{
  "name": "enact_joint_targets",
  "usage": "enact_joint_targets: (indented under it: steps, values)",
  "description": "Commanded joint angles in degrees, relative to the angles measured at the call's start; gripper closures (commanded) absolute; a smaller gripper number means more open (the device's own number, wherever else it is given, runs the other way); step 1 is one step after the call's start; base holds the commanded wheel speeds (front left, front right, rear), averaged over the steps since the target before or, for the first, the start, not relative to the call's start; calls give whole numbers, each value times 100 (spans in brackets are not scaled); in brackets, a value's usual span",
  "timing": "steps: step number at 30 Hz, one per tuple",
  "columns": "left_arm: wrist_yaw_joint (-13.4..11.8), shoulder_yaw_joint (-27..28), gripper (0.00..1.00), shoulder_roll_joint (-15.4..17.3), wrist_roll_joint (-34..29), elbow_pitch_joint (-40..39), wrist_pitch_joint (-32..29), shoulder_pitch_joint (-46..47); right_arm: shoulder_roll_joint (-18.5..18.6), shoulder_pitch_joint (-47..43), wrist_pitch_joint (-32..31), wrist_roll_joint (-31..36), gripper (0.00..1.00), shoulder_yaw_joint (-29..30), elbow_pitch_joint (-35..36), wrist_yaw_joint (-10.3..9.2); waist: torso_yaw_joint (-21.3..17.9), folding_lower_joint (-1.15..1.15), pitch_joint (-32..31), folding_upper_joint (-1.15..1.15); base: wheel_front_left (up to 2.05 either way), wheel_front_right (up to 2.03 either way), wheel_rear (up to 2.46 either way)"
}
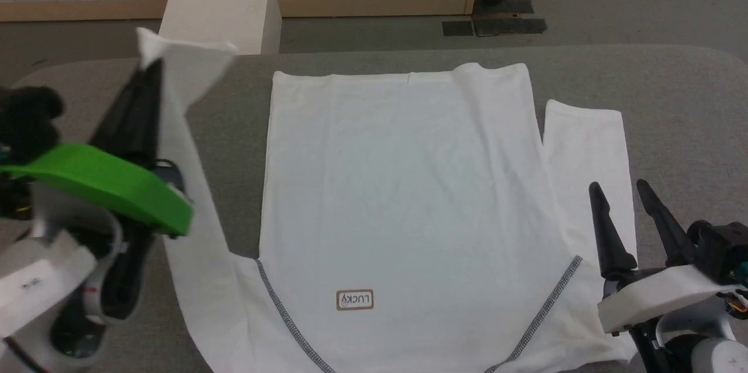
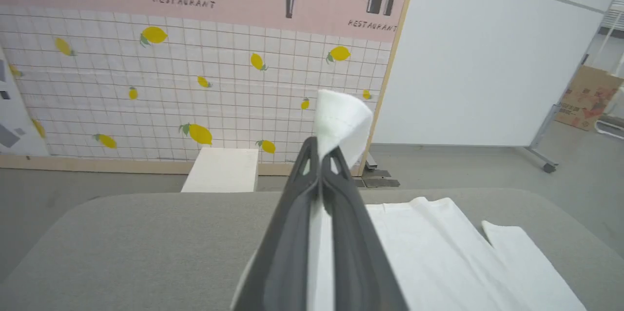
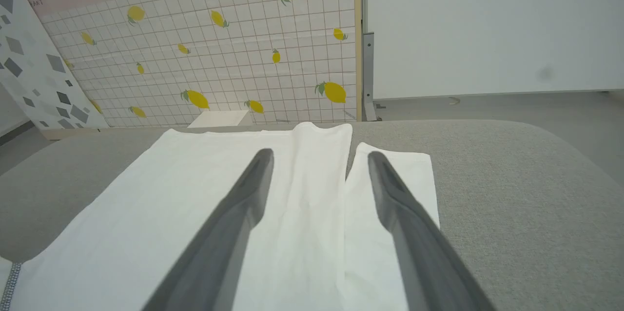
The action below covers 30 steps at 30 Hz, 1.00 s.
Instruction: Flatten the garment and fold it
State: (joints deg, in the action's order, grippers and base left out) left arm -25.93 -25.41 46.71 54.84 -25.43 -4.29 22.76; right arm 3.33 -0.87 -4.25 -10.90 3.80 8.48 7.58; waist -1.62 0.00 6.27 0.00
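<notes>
Left end effector pinching garment sleeve, right end effector spread

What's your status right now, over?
Left gripper shut on lifted sleeve of garment. Right gripper open over other sleeve. White box beyond table, not obstructing.

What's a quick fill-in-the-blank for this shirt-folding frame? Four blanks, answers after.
1. The left gripper is shut on the lifted ____ of the shirt.
2. The right gripper has its jaws ____.
3. The label on the shirt reads ____.
4. The wall tiles are printed with yellow ____.
Missing words: sleeve; open; LUCKY; lemons.
</notes>
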Motion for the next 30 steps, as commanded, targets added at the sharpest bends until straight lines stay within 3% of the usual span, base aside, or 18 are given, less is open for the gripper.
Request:
enact_joint_targets:
  steps: [1,8,14,20,30]
  values:
    - [103,-267,100,-258,-119,39,-97,270,-14,-61,-23,-13,0,4,40,-9,48,0,-53,0,0,0,0]
    - [572,-1619,100,-2177,-171,1311,-404,1366,-24,25,-29,-32,0,-113,85,-9,-117,0,185,0,0,0,0]
    - [1006,-2333,100,-3383,-314,3066,-428,2089,-33,200,12,-96,0,-263,-7,-9,-445,0,541,0,0,0,0]
    - [1500,-3135,100,-4040,-609,4639,-532,2364,-40,355,120,-152,0,-312,-152,-9,-803,0,860,0,0,0,0]
    - [2185,-3732,100,-4286,-501,6207,-900,2312,-44,548,362,-295,0,-451,-413,-9,-1182,0,1205,0,0,0,0]
